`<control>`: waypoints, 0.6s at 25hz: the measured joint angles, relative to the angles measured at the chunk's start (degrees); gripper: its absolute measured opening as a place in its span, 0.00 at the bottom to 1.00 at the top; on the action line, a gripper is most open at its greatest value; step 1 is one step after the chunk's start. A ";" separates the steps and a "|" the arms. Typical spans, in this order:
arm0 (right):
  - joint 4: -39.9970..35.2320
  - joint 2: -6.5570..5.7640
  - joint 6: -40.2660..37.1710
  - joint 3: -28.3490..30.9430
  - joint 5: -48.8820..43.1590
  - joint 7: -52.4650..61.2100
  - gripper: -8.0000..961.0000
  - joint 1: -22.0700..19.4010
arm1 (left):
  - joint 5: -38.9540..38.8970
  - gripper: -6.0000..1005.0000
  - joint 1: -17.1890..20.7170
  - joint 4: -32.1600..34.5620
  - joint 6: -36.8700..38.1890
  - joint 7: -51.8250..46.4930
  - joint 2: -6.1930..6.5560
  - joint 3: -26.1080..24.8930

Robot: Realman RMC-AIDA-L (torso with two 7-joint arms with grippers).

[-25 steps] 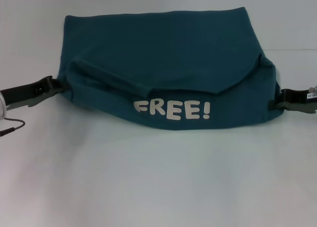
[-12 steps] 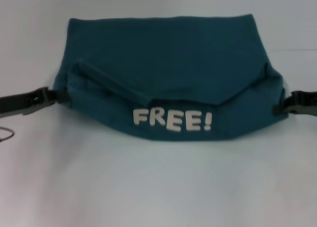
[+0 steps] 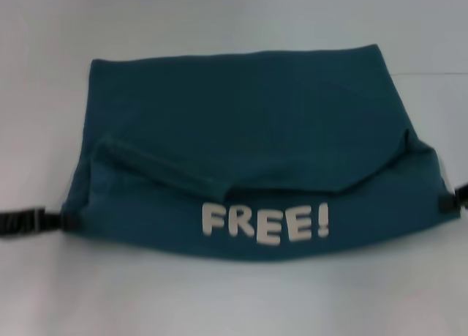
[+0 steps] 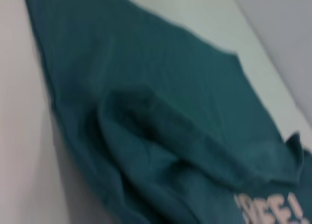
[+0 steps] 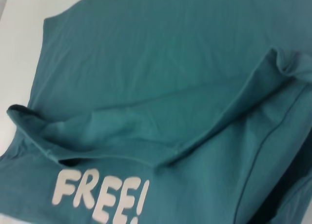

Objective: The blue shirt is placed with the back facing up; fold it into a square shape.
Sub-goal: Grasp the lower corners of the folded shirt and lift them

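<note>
The blue shirt [image 3: 248, 131] lies across the white table, its near part folded over so the white "FREE!" lettering [image 3: 265, 222] faces up along the near edge. My left gripper [image 3: 57, 220] is shut on the shirt's near left corner. My right gripper [image 3: 450, 202] grips the near right corner at the picture's edge, mostly out of view. The fabric hangs stretched between them. The shirt fills the left wrist view [image 4: 161, 112] and the right wrist view [image 5: 170, 63], where the folded layer and lettering [image 5: 97, 194] show; no fingers show there.
The white table [image 3: 219, 299] stretches bare in front of the shirt and behind it [image 3: 219, 21]. A faint table edge line shows at the far right [image 3: 431, 74].
Both grippers have drawn the shirt's folded edge nearer to me and spread wider apart. The lettering and the whole shirt have shifted toward me; the arms now sit at the picture's edges.
</note>
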 joint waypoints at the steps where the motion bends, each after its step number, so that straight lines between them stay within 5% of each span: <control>1: -0.01 -0.04 -1.17 0.01 -0.04 -0.31 0.04 -0.36 | 1.12 0.01 0.46 0.64 1.34 0.02 -0.09 -0.02; 15: 0.29 -0.60 -13.49 -0.36 -0.38 -5.71 0.04 -4.41 | 7.69 0.01 4.51 5.76 16.91 1.40 -1.09 -0.13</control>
